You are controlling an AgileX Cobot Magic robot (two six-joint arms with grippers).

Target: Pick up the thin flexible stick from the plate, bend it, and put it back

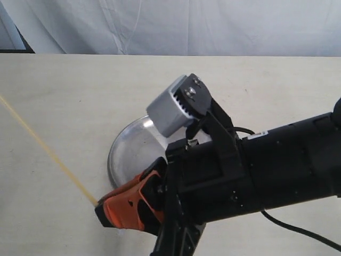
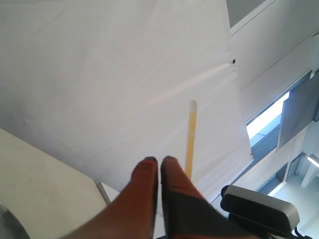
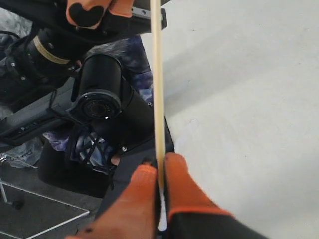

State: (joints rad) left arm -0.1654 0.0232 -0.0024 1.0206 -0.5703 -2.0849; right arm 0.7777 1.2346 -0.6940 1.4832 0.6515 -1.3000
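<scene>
The thin flexible stick (image 1: pixel 53 154) is lifted off the plate and runs straight from my right gripper (image 1: pixel 99 205) up to the exterior view's left edge. In the right wrist view the orange fingertips of my right gripper (image 3: pixel 159 162) pinch one end of the stick (image 3: pixel 157 74). The silver plate (image 1: pixel 130 149) lies on the table, half hidden behind the right arm. My left gripper (image 2: pixel 158 160) is outside the exterior view. Its jaws are shut with nothing visible between them. The stick (image 2: pixel 190 134) rises from behind one finger, its tip free against the white curtain.
The right arm's black body and grey wrist camera (image 1: pixel 168 109) fill the lower right over the plate. A white curtain (image 1: pixel 170 26) hangs behind the pale table (image 1: pixel 64 85). The right arm's grey camera housing sits close to the stick.
</scene>
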